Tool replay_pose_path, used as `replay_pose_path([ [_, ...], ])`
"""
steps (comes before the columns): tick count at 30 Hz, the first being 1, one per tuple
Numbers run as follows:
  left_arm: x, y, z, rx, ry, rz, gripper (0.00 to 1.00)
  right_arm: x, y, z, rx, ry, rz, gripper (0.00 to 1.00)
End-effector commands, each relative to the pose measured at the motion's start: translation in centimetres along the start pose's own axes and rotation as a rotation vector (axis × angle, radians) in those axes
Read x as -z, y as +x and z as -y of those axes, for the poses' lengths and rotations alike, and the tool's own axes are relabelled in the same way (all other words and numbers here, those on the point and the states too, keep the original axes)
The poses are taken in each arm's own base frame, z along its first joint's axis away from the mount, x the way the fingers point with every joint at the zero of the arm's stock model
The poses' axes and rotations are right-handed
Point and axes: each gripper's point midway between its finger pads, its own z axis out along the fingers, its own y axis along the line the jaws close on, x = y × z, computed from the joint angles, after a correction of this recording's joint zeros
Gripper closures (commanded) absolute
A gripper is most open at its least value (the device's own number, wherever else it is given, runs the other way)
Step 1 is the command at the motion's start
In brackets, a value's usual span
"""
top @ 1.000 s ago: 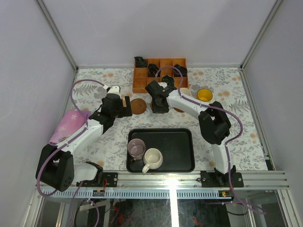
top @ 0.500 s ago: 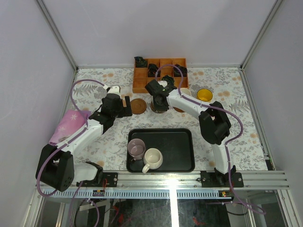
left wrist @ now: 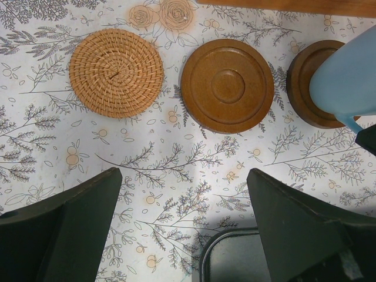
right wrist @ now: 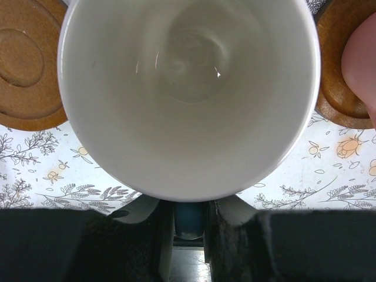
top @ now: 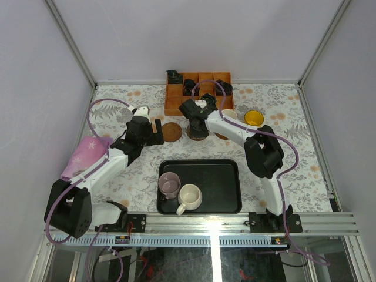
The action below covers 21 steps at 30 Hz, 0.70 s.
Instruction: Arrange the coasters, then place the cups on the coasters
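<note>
Gripping the looped handle [right wrist: 189, 222] of a glossy light blue mug [left wrist: 348, 73], the right gripper [top: 197, 126] has its jaws narrowed, one against each side of the handle. The mug, smooth and pale inside, sits over a round dark brown wooden coaster [left wrist: 305, 88]; whether it rests on it cannot be told. Just to the right, a pink mug [right wrist: 361, 56] stands on another dark wooden disc [right wrist: 336, 94]. The left gripper [left wrist: 183, 182] hovers with its jaws spread wide and nothing between them above the flower-printed tablecloth [left wrist: 176, 158]. Beyond it a coiled tan woven coaster [left wrist: 116, 73] and a ringed dark brown wooden coaster [left wrist: 227, 86] lie side by side, apart. A black rectangular tray [top: 226, 170] holds a mauve-grey mug [top: 170, 184] and a white mug [top: 190, 197].
</note>
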Motion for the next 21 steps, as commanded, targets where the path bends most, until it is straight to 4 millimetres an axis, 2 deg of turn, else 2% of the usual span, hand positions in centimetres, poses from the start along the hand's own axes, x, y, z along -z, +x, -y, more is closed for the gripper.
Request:
replay_pose_path([
  [1, -0.09, -0.77, 0.22, 0.000, 0.007, 0.045, 0.12, 0.40, -1.81, 0.25, -0.001, 0.027, 0.054, 0.73],
  [16, -0.08, -0.68, 0.22, 0.000, 0.008, 0.044, 0.12, 0.07, -2.04, 0.50, 0.009, 0.047, 0.065, 0.73],
  [21, -0.02, -0.78, 0.31, 0.002, 0.012, 0.047, 0.12, 0.18, -2.14, 0.51, 0.009, 0.044, 0.070, 0.65],
])
